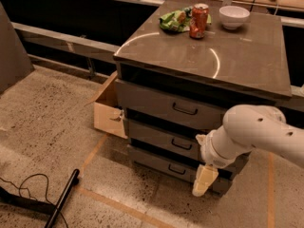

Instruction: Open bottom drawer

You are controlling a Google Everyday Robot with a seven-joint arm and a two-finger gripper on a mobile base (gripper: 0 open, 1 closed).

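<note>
The grey-brown cabinet has three drawers stacked in its front. The bottom drawer is the lowest and slimmest, with a small black bar handle; its front looks pushed in. My white arm reaches in from the right. My cream-coloured gripper points down in front of the bottom drawer's right end, a little right of the handle and slightly below it. It holds nothing that I can see. The middle drawer and the top drawer are shut.
An open cardboard box stands against the cabinet's left side. On the cabinet top are a red soda can, a green snack bag and a white bowl. A black pole and a cable lie on the floor at lower left.
</note>
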